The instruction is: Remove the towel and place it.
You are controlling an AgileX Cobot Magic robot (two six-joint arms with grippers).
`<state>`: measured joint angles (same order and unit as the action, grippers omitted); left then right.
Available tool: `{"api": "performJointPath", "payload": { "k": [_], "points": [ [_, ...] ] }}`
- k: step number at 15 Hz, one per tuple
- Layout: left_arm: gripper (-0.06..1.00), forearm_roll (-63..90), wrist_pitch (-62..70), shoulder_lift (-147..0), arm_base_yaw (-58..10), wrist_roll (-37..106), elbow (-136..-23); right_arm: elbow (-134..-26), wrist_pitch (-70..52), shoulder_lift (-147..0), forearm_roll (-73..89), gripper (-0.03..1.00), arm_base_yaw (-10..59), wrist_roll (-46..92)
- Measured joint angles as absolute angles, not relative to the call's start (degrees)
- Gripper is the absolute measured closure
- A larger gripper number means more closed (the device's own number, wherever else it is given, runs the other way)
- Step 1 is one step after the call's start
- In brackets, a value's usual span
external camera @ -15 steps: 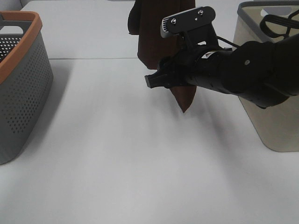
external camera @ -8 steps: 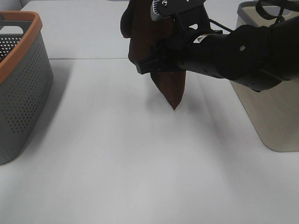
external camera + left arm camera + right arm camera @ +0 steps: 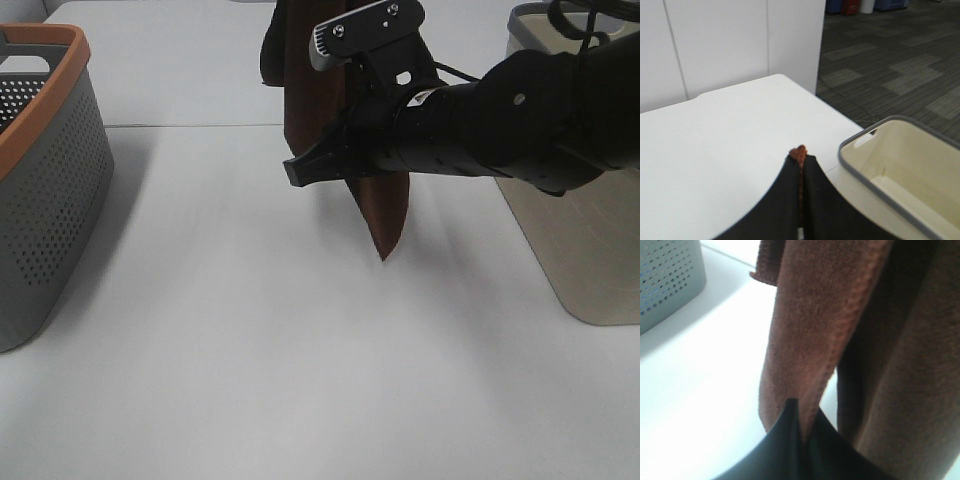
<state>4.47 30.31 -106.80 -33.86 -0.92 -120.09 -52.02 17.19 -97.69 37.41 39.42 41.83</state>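
Observation:
The dark reddish-brown towel [image 3: 312, 90] hangs from above the top edge of the exterior view, its lowest corner just above the white table [image 3: 250, 330]. My right gripper [image 3: 298, 170] reaches in from the right and is shut on the towel's hemmed edge; the right wrist view shows the black fingers [image 3: 790, 440] pinching the hem, with the towel [image 3: 810, 315] filling the middle and right of the frame. My left gripper [image 3: 801, 162] is shut on a small bit of the towel [image 3: 799, 151] at its tips. It is above the frame in the exterior view.
A grey perforated basket with an orange rim [image 3: 45, 60] stands at the table's left. A beige basket with a grey rim [image 3: 585, 260] stands at the right, behind my right arm, and also shows in the left wrist view [image 3: 890, 165]. Dark carpet lies beyond the table's edge.
My right arm has moved left with the towel's edge, rising and then dropping a little. The towel's hanging corner has shifted left and now hangs lower, closer to the table.

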Motion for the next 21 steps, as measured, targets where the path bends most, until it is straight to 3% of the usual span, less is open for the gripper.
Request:
{"api": "performJointPath", "payload": {
  "k": [3, 7, 13, 17, 21],
  "points": [
    [0.94, -3.7, 35.4, -106.8, -30.8, -7.4, -120.1, -52.4, 9.6, -94.4, 37.6, 0.97, 39.4, 48.8],
    [0.94, -5.3, 47.8, -106.8, -28.0, -9.3, -120.1, -58.5, -7.9, -94.1, 38.0, 0.97, 38.3, 48.2],
    [0.94, -7.6, 64.3, -109.5, -28.0, -9.3, -120.1, -72.5, -32.1, -94.1, 27.3, 0.97, 24.3, 27.7],
    [0.94, -8.1, 68.9, -112.9, -28.0, -6.8, -120.1, -82.8, -31.6, -95.4, -1.4, 0.97, 23.6, 5.6],
    [0.94, -18.2, 58.0, -115.5, -28.0, -6.6, -120.1, -85.9, -22.2, -99.2, -14.2, 0.97, 23.6, -2.8]
  ]
}}
